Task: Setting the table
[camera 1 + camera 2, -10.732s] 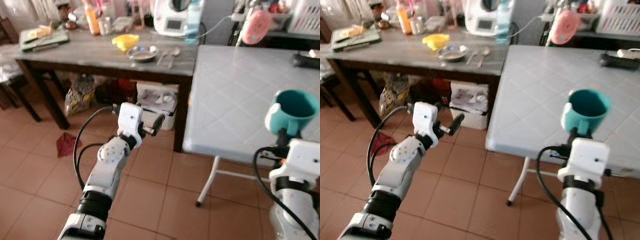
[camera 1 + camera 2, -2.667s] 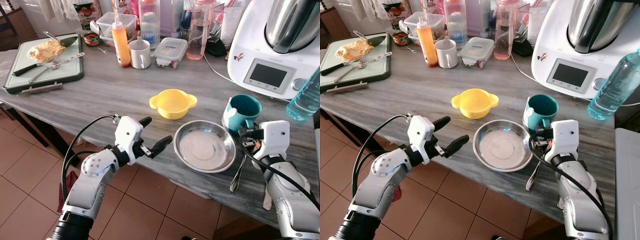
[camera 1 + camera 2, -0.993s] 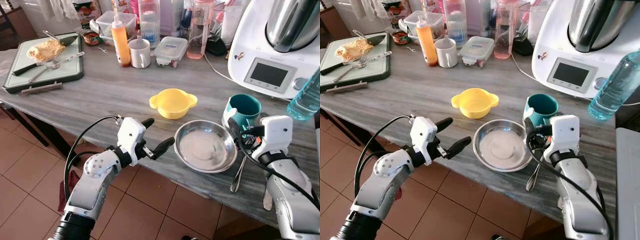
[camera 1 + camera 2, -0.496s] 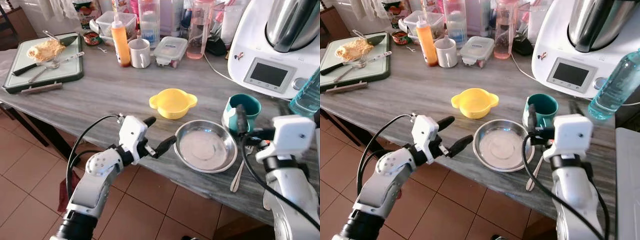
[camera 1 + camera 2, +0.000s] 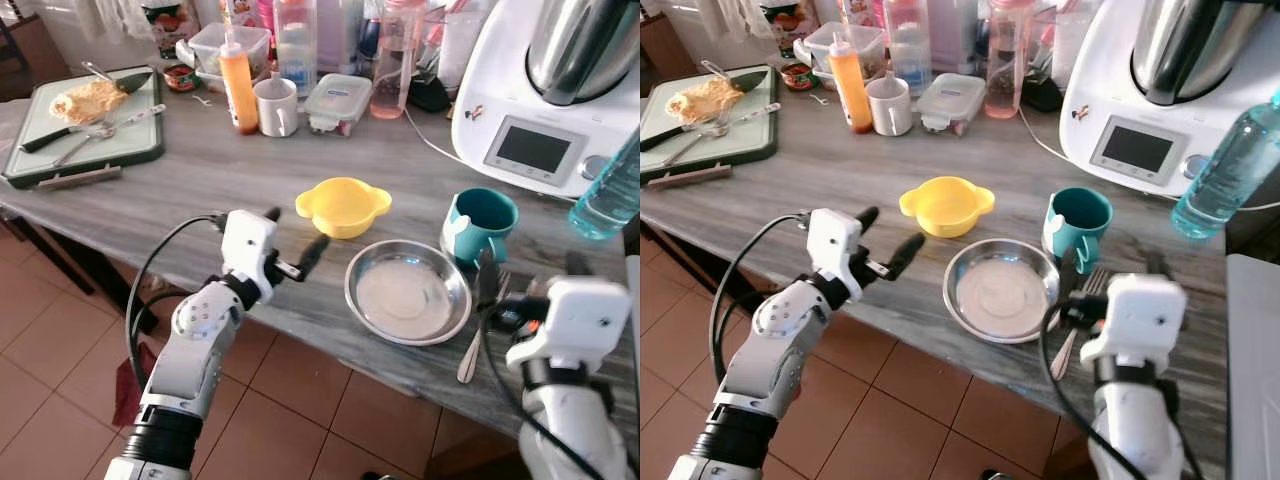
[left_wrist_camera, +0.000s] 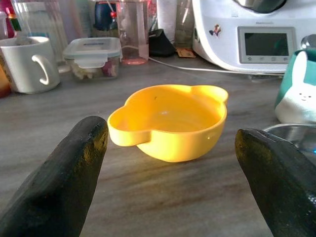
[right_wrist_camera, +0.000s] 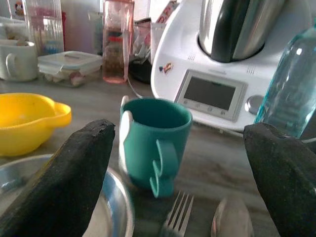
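The table setting is looking partly done. On the grey worktop point(image 5: 180, 190), near its front edge, a little group is already sitting together: the yellow bowl point(image 5: 343, 206), the round metal plate point(image 5: 408, 291) just in front of it, and the green mug point(image 5: 479, 226) just beside the plate toward the right end. A fork point(image 5: 1087, 290) and a spoon point(image 5: 470, 355) are lying by the plate on its right side, close to the front edge. The left gripper point(image 5: 288, 248) is hanging over the front edge with its two fingers spread wide and nothing in them, pointing at the yellow bowl. The right gripper point(image 7: 182, 163) is hanging high near the front edge with its fingers spread wide too, holding nothing, and the green mug is standing free on the worktop in front of it. I am guessing the bowl is the next thing to be picked up or moved, so some work is left. At the far left end a tray with food point(image 5: 85, 115) is waiting, and bottles and boxes are standing along the back edge. The left wrist view is showing the bowl up close, empty inside, between the two fingers and not touching them. The right wrist view is showing the mug's handle and the fork tips, which look tiny from the head.
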Available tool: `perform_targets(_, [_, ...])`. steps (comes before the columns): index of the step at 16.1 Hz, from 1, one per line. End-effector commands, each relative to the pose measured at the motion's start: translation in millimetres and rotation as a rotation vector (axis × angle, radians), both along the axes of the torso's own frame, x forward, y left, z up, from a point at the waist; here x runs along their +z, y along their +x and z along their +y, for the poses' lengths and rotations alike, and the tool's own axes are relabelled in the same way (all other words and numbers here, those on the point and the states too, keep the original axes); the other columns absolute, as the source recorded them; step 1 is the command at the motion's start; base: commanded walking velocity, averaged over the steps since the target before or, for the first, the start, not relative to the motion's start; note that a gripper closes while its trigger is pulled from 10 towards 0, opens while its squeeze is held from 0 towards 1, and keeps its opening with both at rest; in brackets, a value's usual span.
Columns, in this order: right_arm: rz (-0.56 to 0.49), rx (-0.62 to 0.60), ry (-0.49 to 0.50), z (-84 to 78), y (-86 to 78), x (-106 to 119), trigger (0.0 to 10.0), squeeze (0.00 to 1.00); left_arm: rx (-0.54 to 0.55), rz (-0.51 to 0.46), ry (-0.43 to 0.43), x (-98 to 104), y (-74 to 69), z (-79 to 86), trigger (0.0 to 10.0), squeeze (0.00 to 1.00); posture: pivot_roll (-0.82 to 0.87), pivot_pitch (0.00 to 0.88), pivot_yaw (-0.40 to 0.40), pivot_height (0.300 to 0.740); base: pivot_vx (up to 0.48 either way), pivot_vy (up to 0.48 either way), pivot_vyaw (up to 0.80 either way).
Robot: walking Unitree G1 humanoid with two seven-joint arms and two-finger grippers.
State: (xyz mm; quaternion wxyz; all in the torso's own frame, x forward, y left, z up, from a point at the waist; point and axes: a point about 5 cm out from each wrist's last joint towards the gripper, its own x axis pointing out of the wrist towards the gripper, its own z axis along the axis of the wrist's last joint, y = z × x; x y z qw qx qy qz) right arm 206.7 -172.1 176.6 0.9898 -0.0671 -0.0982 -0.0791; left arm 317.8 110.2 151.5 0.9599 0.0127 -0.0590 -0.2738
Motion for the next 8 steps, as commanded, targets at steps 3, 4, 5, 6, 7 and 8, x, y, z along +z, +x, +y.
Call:
perform_targets(3, [-0.003,-0.007,0.012,4.3,-7.2,2.3,10.0,0.00,0.038,0.003,0.020,-3.0,1.5,2.0,10.0,0.00,0.01,0.109,-0.007,0.740,0.000,0.000,-0.75])
perform_targets(4, [0.005,-0.008,0.014,5.1,-8.3,0.6,10.0,0.00,0.049,0.011,0.018,-4.1,2.4,3.7,10.0,0.00,0.01,0.109,-0.007,0.740,0.000,0.000,-0.78])
perform_targets(5, [0.012,-0.011,0.014,5.5,-9.4,-1.3,10.0,0.00,0.063,0.020,0.021,-5.6,3.2,5.4,10.0,0.00,0.01,0.109,-0.007,0.740,0.000,0.000,-0.78])
perform_targets(6, [0.015,-0.012,0.013,5.8,-9.9,-2.2,10.0,0.00,0.065,0.017,0.031,-5.9,3.3,5.4,10.0,0.00,0.01,0.109,-0.007,0.740,0.000,0.000,-0.78])
perform_targets(7, [0.024,-0.015,0.012,6.1,-10.6,-4.5,10.0,0.00,0.081,0.024,0.029,-7.4,3.9,6.0,10.0,0.00,0.01,0.109,-0.007,0.740,0.000,0.000,-0.78])
perform_targets(8, [0.029,-0.017,0.011,6.3,-11.0,-5.7,10.0,0.00,0.093,0.024,0.035,-8.0,4.4,6.8,10.0,0.00,0.01,0.114,-0.002,0.740,0.000,0.000,-0.77])
